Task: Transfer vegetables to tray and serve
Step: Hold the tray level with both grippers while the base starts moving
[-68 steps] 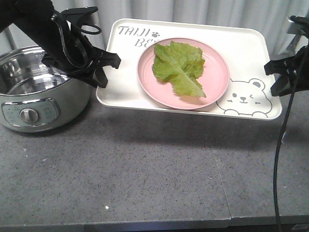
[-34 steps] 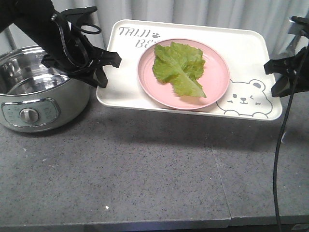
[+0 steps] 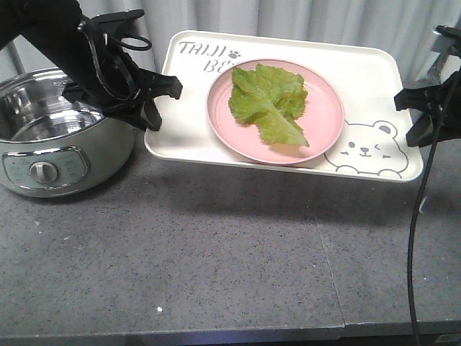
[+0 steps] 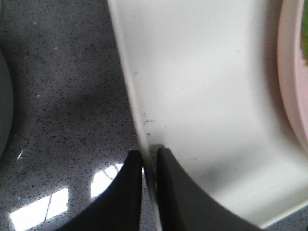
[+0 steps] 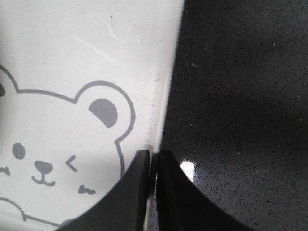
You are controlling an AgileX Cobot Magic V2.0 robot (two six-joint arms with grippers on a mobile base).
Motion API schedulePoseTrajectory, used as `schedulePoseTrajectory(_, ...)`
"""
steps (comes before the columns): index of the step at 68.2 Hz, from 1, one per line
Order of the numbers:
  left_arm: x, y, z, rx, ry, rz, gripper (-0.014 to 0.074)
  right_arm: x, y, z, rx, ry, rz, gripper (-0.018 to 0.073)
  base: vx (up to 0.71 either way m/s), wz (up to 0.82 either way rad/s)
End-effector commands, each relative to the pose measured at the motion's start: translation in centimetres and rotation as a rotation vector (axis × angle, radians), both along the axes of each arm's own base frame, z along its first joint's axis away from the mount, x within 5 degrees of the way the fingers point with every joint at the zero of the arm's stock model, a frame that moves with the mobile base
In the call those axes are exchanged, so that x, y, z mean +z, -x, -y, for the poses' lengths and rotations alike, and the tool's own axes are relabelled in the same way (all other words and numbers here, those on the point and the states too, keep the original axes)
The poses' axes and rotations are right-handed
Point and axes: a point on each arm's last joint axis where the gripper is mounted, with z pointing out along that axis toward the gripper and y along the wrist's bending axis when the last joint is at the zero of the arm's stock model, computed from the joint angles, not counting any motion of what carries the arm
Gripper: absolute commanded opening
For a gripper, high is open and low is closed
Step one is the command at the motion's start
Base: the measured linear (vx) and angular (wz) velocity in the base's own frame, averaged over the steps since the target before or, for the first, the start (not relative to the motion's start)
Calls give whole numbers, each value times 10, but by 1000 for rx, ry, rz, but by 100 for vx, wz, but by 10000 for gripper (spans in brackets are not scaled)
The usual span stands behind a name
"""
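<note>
Cream tray [image 3: 186, 108], stiff and apparently light, pinched at opposite rims by left tool [image 4: 149, 154] and right tool [image 5: 154, 154]. Lettuce [image 3: 268, 101] lies loose.

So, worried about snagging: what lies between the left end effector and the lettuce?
Front view: only bare floor of the tray and the rim of the pink plate lie between the left end effector and the lettuce.
</note>
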Motion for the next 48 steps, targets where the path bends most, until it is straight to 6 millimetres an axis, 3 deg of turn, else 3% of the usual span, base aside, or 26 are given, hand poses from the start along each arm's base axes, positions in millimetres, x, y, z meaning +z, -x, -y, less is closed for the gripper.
schedulePoseTrajectory(1, 36, 21, 24, -62, 216, 63, -7, 30, 15, -24, 67, -147, 54, -6, 0, 0)
schedulePoseTrajectory(48, 35, 20, 22, -76, 185, 83, -7, 30, 15, -24, 67, -146, 53, -6, 0, 0)
